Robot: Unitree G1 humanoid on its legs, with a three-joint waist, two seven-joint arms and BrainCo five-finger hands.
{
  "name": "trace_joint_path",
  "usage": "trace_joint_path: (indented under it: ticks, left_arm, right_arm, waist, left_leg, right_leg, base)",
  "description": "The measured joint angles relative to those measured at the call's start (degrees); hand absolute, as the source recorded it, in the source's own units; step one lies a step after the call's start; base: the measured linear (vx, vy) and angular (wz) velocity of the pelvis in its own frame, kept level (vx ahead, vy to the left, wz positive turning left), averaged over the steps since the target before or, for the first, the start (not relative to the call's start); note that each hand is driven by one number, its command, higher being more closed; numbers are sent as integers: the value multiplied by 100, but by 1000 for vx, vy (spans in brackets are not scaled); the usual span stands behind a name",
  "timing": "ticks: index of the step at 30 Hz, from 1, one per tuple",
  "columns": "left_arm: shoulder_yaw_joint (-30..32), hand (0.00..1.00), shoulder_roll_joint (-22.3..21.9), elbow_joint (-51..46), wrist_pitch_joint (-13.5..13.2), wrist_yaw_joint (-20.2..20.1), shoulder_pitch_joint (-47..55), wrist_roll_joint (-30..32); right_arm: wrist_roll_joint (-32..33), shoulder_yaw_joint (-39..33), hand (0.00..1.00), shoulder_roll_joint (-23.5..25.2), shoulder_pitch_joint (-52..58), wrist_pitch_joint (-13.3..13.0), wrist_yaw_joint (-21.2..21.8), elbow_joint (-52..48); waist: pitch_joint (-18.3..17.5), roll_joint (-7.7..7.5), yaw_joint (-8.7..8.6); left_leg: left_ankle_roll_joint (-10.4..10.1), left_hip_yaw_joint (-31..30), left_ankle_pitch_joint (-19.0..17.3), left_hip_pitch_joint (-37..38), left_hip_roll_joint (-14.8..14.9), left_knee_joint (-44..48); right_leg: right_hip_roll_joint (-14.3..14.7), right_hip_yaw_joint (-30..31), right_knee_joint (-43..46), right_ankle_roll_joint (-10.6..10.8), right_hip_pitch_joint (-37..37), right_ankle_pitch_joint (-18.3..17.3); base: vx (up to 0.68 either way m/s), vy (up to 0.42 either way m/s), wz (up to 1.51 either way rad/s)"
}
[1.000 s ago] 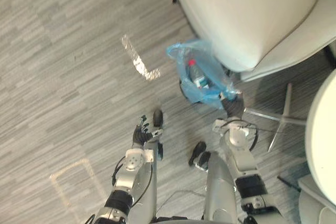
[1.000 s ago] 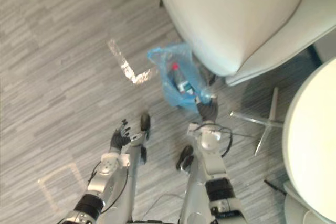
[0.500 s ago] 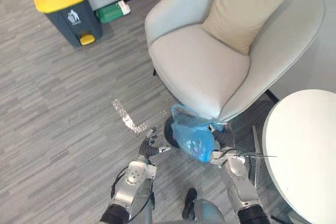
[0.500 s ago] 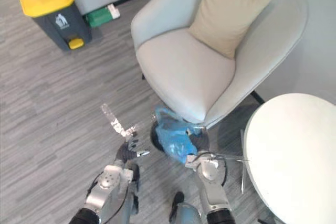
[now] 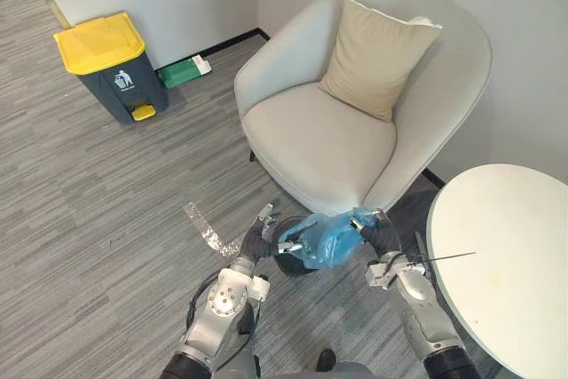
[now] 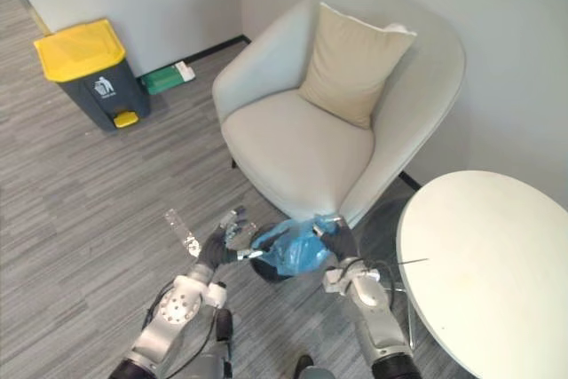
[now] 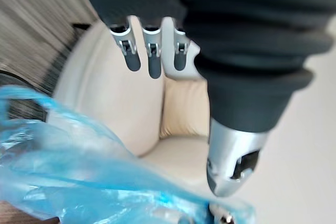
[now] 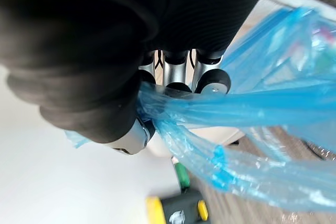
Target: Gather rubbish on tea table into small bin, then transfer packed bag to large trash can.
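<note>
blue bag (image 5: 324, 239): crumpled, seemingly clear of floor | large trash can (image 5: 114, 68): yellow lid shut, upright by wall

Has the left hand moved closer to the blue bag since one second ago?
Yes. The left hand stood apart from the blue bag by the armchair; now it reaches the bag's edge, towards the armchair.

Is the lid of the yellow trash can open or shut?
Shut: the yellow lid lies flat on the grey trash can.

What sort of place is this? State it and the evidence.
Probably a lounge or waiting corner: a pale grey tub armchair with a beige cushion, a round white table, a dark grey pedal bin with a yellow lid.
</note>
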Motion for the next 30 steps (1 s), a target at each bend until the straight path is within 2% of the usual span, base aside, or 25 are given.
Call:
trace_joint_path:
  ticks: [3, 9, 14, 23, 30]
  left_arm:
    - [-266, 0, 283, -209, -139, -129, -149, 224]
    - [-484, 0, 372, -353, -243, -117, -393, 850]
    - [-698, 0, 296, -365, -247, -69, -466, 1315]
    - [-717, 0, -89, -204, -167, 267, -513, 1637]
    - [-687, 0, -160, 145, -114, 430, -516, 1747]
  right_arm:
    - [400, 29, 100, -440, -14, -21, 309, -308]
    - [728, 197, 100, -465, -24, -20, 472, -306]
    - [715, 406, 100, -131, -54, -14, 415, -305]
    - [704, 711, 100, 532, -468, 25, 32, -261]
    - [1043, 942, 100, 704, -654, 70, 26, -258]
  waist:
    - [-84, -39, -15]
    - [-215, -62, -62]
    - [-291, -57, -63]
    - [-344, -69, -43]
    - [-450, -227, 27]
  left_leg:
    - [0, 19, 0, 0, -5, -2]
    - [1, 22, 1, 38, -4, -7]
    - [-8, 46, 8, 51, 43, -34]
    - [-45, 18, 38, 57, 91, -33]
    - [-59, -45, 49, 50, 102, -5]
  right_leg:
    - [4, 46, -109, 17, 33, 90]
    - [13, 87, -190, 4, 90, 153]
    - [54, 144, -193, -24, 75, 174]
    - [104, 154, -193, -42, 70, 185]
    - [130, 114, -192, -43, 109, 185]
  base:
    - [-9, 15, -8]
    - [-2, 3, -3]
    - [-30, -3, -6]
    - [-10, -2, 0]
    - [4, -5, 2]
